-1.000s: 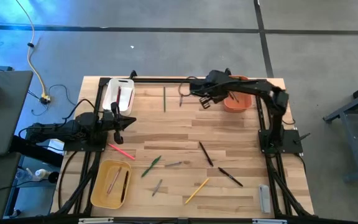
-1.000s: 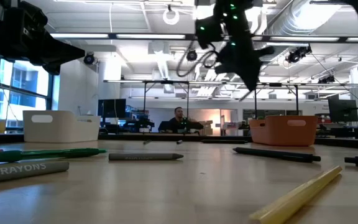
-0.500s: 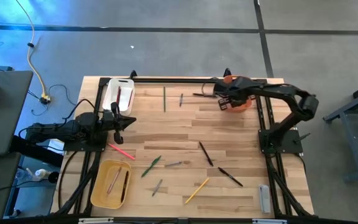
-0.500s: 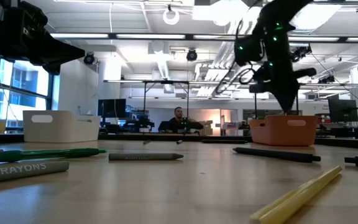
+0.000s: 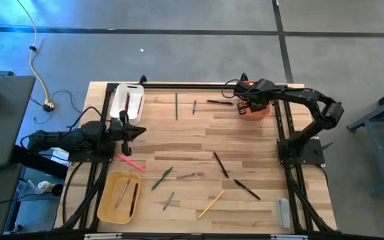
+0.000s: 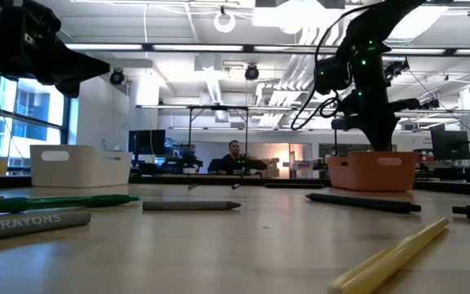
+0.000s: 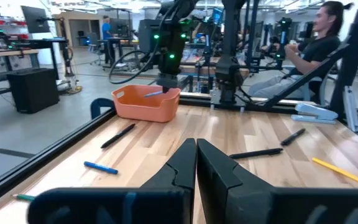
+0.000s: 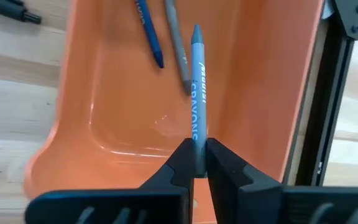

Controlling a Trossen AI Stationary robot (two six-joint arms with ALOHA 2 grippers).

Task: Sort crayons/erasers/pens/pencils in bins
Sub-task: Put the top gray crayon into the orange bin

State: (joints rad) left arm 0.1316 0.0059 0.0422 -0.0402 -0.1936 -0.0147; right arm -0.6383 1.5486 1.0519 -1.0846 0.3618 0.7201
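Crayon (image 8: 197, 81) (pale blue) pinched in right gripper (image 8: 196, 163) over orange bin (image 8: 272, 93); left gripper (image 7: 196, 163) closed, empty, near white bin (image 5: 120, 101).

orange bin (image 5: 254, 111): at the far right of the table; a blue stick (image 8: 148, 28) and a grey stick (image 8: 178, 46) lie inside on its floor.
light blue crayon (image 8: 197, 93): pinched at its lower end in the right gripper (image 8: 195, 163), pointing down into the orange bin, printed "CRAYONS".
white bin (image 5: 127, 102): far left of the table; a red stick (image 5: 127, 105) lies in it.
yellow bin (image 5: 119, 197): near left corner; two thin sticks inside, one pale (image 5: 122, 194), one dark (image 5: 133, 198).
loose sticks on the table: pink (image 5: 130, 162), green (image 5: 162, 177), grey (image 5: 185, 176), three black pens (image 5: 220, 164) (image 5: 246, 189), yellow pencil (image 5: 211, 204), dark green (image 5: 176, 106) near the far edge.
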